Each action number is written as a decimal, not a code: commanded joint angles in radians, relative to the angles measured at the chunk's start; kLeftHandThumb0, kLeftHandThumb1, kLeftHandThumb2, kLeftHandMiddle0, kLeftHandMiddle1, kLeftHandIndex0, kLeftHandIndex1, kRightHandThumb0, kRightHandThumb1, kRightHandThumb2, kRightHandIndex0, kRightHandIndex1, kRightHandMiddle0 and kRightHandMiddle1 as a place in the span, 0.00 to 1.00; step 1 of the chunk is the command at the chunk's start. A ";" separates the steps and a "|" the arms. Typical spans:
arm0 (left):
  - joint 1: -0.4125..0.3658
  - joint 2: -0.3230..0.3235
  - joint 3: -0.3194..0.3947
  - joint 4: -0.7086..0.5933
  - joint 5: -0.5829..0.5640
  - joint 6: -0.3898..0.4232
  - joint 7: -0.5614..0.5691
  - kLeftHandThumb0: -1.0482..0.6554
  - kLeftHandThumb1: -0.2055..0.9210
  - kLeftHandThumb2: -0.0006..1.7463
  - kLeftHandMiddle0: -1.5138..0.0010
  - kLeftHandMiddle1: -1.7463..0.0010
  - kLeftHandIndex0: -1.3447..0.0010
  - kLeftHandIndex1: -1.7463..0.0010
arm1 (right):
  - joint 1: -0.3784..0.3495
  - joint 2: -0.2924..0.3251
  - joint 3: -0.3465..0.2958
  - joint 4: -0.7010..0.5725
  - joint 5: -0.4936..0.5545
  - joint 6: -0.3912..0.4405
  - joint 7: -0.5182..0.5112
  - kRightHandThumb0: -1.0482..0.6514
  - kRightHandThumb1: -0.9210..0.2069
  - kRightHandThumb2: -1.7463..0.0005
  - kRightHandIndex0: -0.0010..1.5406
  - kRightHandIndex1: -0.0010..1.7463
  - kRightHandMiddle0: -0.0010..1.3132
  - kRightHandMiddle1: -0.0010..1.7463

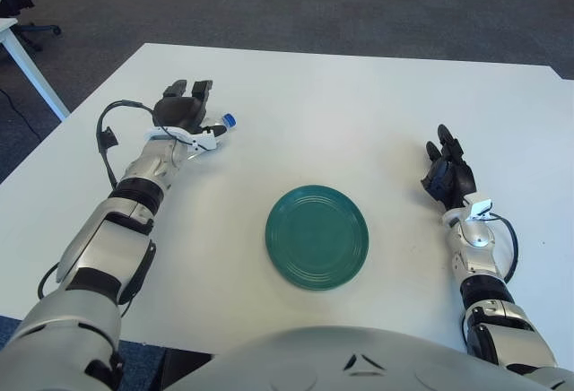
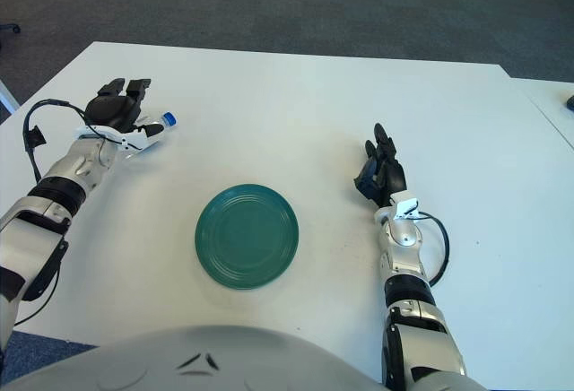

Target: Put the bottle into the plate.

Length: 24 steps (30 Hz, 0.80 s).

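A small clear bottle with a blue cap (image 1: 224, 123) lies on its side on the white table (image 1: 359, 113), at the far left. My left hand (image 1: 184, 99) is over the bottle's body, so only the cap end shows to the right of the palm. Its fingers are stretched forward and not curled around the bottle. A round green plate (image 1: 280, 221) sits empty near the table's front middle, well to the right of the bottle. My right hand (image 1: 448, 171) shows to the right of the plate, fingers relaxed and holding nothing.
A black cable (image 1: 109, 135) loops beside my left wrist. The table's left edge runs close to my left arm. Dark carpet lies beyond the far edge, and another white table leg (image 1: 31, 73) stands at the far left.
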 commanded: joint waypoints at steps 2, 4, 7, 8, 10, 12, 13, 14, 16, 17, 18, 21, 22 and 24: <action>0.023 -0.003 -0.008 -0.001 -0.014 0.009 0.002 0.00 1.00 0.32 0.84 1.00 1.00 0.68 | 0.088 0.010 -0.007 0.088 0.006 -0.002 0.022 0.05 0.00 0.33 0.00 0.00 0.00 0.00; 0.032 -0.001 -0.009 -0.010 -0.017 0.009 0.003 0.00 1.00 0.32 0.85 1.00 1.00 0.68 | 0.089 0.008 -0.010 0.088 0.008 -0.006 0.028 0.05 0.00 0.33 0.00 0.00 0.00 0.00; 0.046 -0.001 -0.010 -0.026 -0.020 0.014 0.005 0.00 1.00 0.32 0.85 1.00 1.00 0.68 | 0.089 0.003 -0.016 0.092 0.013 -0.007 0.039 0.05 0.00 0.32 0.00 0.00 0.00 0.00; 0.052 -0.002 -0.010 -0.031 -0.020 0.016 0.006 0.00 1.00 0.31 0.85 1.00 1.00 0.68 | 0.089 0.002 -0.017 0.094 0.014 -0.007 0.043 0.06 0.00 0.32 0.00 0.00 0.00 0.00; 0.062 -0.003 -0.011 -0.039 -0.020 0.019 0.009 0.00 1.00 0.31 0.85 1.00 1.00 0.68 | 0.088 0.000 -0.021 0.097 0.017 -0.009 0.049 0.06 0.00 0.32 0.00 0.00 0.00 0.00; 0.069 -0.005 -0.012 -0.044 -0.020 0.022 0.011 0.00 1.00 0.31 0.85 1.00 1.00 0.68 | 0.086 -0.002 -0.025 0.101 0.021 -0.010 0.055 0.06 0.00 0.32 0.00 0.00 0.00 0.00; 0.071 -0.007 -0.013 -0.046 -0.020 0.023 0.011 0.00 1.00 0.31 0.85 1.00 1.00 0.68 | 0.085 -0.003 -0.027 0.103 0.022 -0.011 0.058 0.06 0.00 0.32 0.00 0.00 0.00 0.00; 0.075 -0.009 -0.013 -0.046 -0.021 0.023 0.014 0.00 1.00 0.31 0.85 1.00 1.00 0.68 | 0.083 -0.005 -0.028 0.106 0.023 -0.011 0.061 0.05 0.00 0.32 0.00 0.00 0.00 0.00; 0.090 -0.023 -0.016 -0.032 -0.027 0.020 0.018 0.00 1.00 0.31 0.85 1.00 1.00 0.68 | 0.078 -0.008 -0.033 0.111 0.029 -0.013 0.064 0.05 0.00 0.32 0.00 0.00 0.00 0.00; 0.096 -0.029 -0.017 -0.025 -0.029 0.019 0.019 0.00 1.00 0.31 0.85 1.00 1.00 0.68 | 0.077 -0.008 -0.035 0.111 0.030 -0.015 0.065 0.05 0.00 0.32 0.00 0.00 0.00 0.00; 0.098 -0.033 -0.018 -0.020 -0.030 0.019 0.020 0.00 1.00 0.30 0.85 1.00 1.00 0.68 | 0.077 -0.009 -0.036 0.110 0.031 -0.016 0.065 0.05 0.00 0.33 0.00 0.00 0.00 0.00; 0.100 -0.043 -0.022 -0.007 -0.031 0.019 0.021 0.00 1.00 0.30 0.84 1.00 1.00 0.68 | 0.078 -0.008 -0.038 0.105 0.032 -0.017 0.064 0.04 0.00 0.33 0.00 0.00 0.00 0.00; 0.100 -0.046 -0.024 -0.002 -0.032 0.020 0.021 0.00 1.00 0.30 0.84 1.00 1.00 0.68 | 0.079 -0.008 -0.038 0.103 0.032 -0.017 0.063 0.04 0.00 0.33 0.00 0.00 0.00 0.00; 0.101 -0.056 -0.028 0.008 -0.033 0.023 0.019 0.00 1.00 0.29 0.84 1.00 1.00 0.68 | 0.079 -0.008 -0.040 0.101 0.032 -0.017 0.061 0.04 0.00 0.34 0.00 0.00 0.00 0.00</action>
